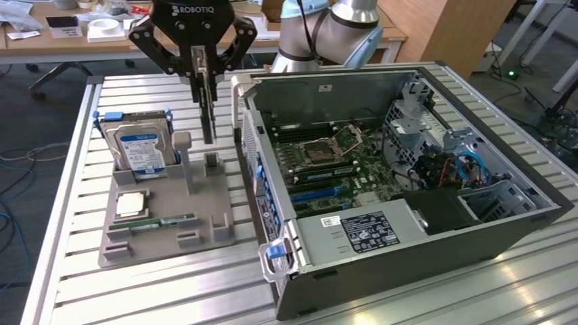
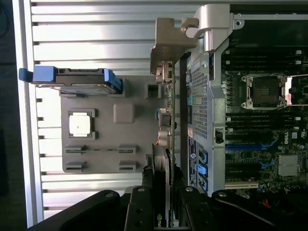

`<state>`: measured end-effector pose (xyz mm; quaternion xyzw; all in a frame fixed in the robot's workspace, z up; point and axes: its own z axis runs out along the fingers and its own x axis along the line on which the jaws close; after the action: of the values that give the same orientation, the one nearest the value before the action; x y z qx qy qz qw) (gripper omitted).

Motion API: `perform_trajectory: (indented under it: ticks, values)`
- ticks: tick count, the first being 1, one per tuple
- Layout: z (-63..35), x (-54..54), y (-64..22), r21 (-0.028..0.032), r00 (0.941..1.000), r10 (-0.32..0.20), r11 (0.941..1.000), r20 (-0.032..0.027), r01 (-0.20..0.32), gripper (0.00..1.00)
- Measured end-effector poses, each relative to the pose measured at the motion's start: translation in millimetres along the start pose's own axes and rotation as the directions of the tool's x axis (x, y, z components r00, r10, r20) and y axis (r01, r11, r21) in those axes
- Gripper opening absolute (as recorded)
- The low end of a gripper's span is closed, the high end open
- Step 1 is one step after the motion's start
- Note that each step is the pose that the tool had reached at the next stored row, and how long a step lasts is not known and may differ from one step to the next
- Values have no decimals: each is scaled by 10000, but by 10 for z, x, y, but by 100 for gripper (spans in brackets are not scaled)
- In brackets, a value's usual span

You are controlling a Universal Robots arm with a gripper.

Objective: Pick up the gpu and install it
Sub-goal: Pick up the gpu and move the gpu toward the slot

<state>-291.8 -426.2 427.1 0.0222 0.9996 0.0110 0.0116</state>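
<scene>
The gpu [image 1: 208, 115] [image 2: 161, 159] hangs upright and edge-on in the claw [image 1: 206, 73] [image 2: 163, 195], whose two black fingers are pinched onto its upper end. In the exterior view it shows as one thin dark strip running straight down from the fingers. Its lower end is near a small upright post of the grey tray [image 1: 203, 203] [image 2: 125, 159] and seems to hang just clear of it. The card sits between the hard drive and the computer case, close beside the case wall. In the wrist view its silvery metal bracket lies at the far end, just beside the case's edge.

One grey tray lies on the slatted metal tabletop [image 1: 162, 291] [image 2: 96, 38]. It carries three other parts:
- One hard drive [image 1: 140, 145] [image 2: 72, 79] with a blue label and blue side rails, standing on edge at the tray's far end.
- One square silver processor chip [image 1: 132, 203] [image 2: 80, 124], lying flat in its recess.
- One small green RAM stick [image 1: 167, 221], standing on its long edge just in front of the chip.

One computer case [image 1: 434, 230] [image 2: 211, 96] lies on its side at the exterior view's right of the tray, with its side panel off. Its one motherboard [image 1: 334, 162] [image 2: 260, 125] is exposed, with a single open processor socket and several blue slots. The one robot arm [image 1: 334, 27] rises behind the case
</scene>
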Motion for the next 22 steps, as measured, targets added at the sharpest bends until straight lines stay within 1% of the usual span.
perform_trajectory:
  ticks: [4,8,10,16,22]
  values:
    - [2,-44,2,-3,10000,-1,10000,1,1,26]
    - [4,-126,6,-4,10000,0,10000,1,0,26]
    - [5,-178,8,-11,10000,0,10000,1,0,26]
    - [10,-365,16,-65,10000,2,10000,-2,-2,26]
    - [14,-545,24,-94,10000,2,10000,-2,-2,26]
